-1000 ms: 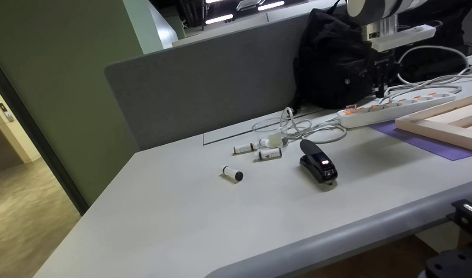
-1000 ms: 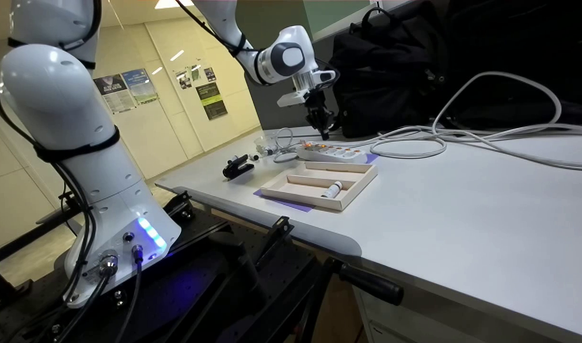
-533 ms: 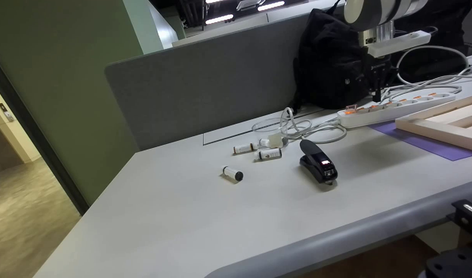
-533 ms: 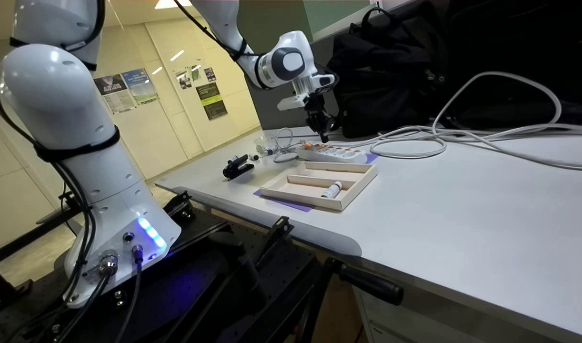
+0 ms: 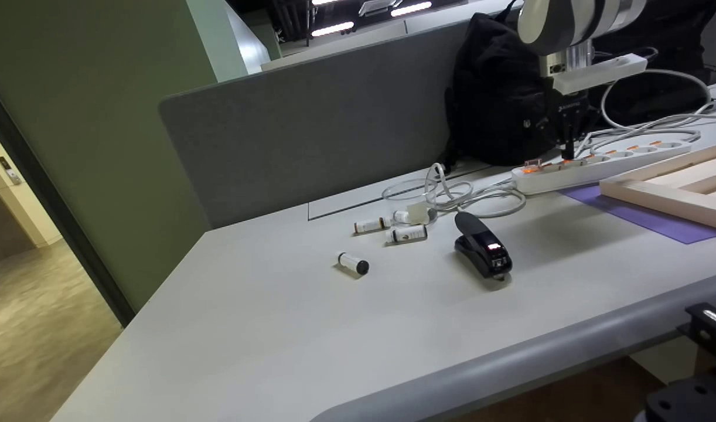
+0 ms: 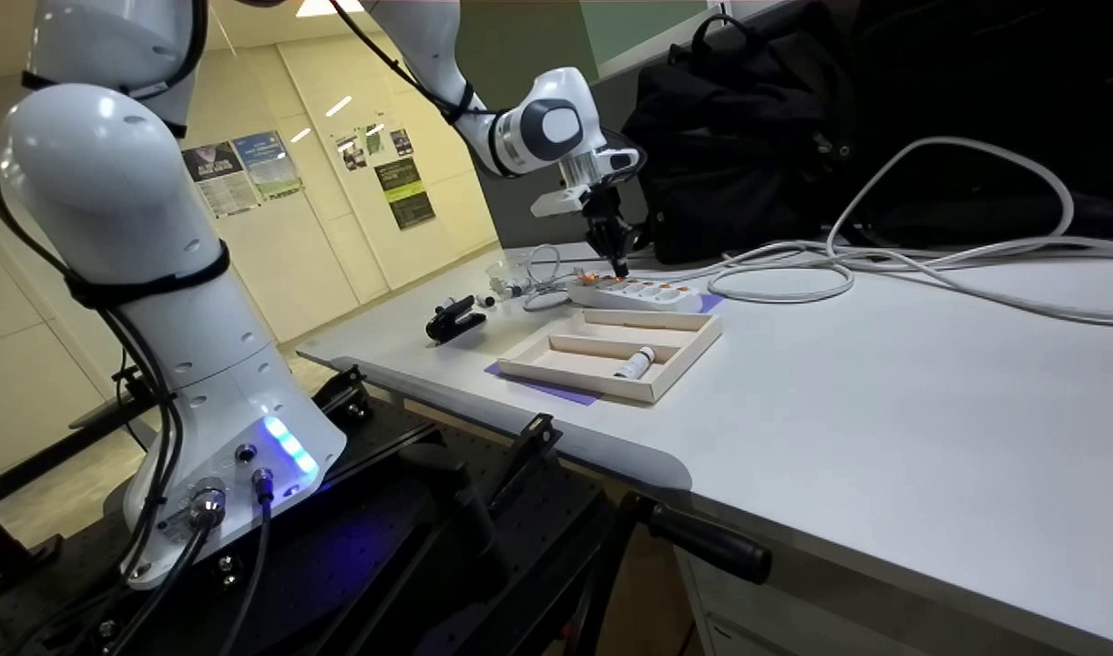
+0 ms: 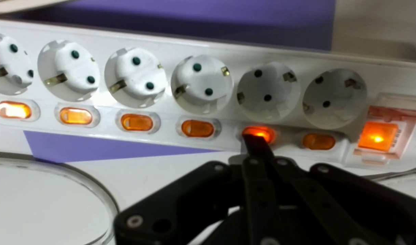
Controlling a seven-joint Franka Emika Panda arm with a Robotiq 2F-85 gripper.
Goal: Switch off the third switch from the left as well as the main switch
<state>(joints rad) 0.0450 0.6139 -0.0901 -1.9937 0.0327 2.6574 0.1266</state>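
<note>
The white power strip point(image 7: 167, 111) carries a row of orange switches beside its sockets. The main switch point(image 7: 378, 136), under a clear reddish cover, is lit at the right end in the wrist view. Inward from it is an unlit switch point(image 7: 319, 141), then a lit switch point(image 7: 267, 133). My gripper point(image 7: 257, 140) is shut, with nothing visible between its fingers. Its tips overlap the near edge of this lit switch; I cannot tell whether they touch it. In both exterior views the gripper point(image 5: 568, 157) point(image 6: 621, 272) points down at the strip point(image 5: 557, 183) point(image 6: 611, 297).
A wooden tray point(image 6: 575, 386) lies on a purple sheet point(image 5: 645, 214) beside the strip. A black stapler point(image 5: 482, 246), small bottles point(image 5: 408, 234) and looped white cable point(image 5: 498, 212) lie near the strip's main-switch end. A black backpack point(image 5: 504, 94) stands behind the gripper.
My gripper has moved down toward the power strip and slightly toward its main-switch end. It stays shut. The strip and other objects have not moved.
</note>
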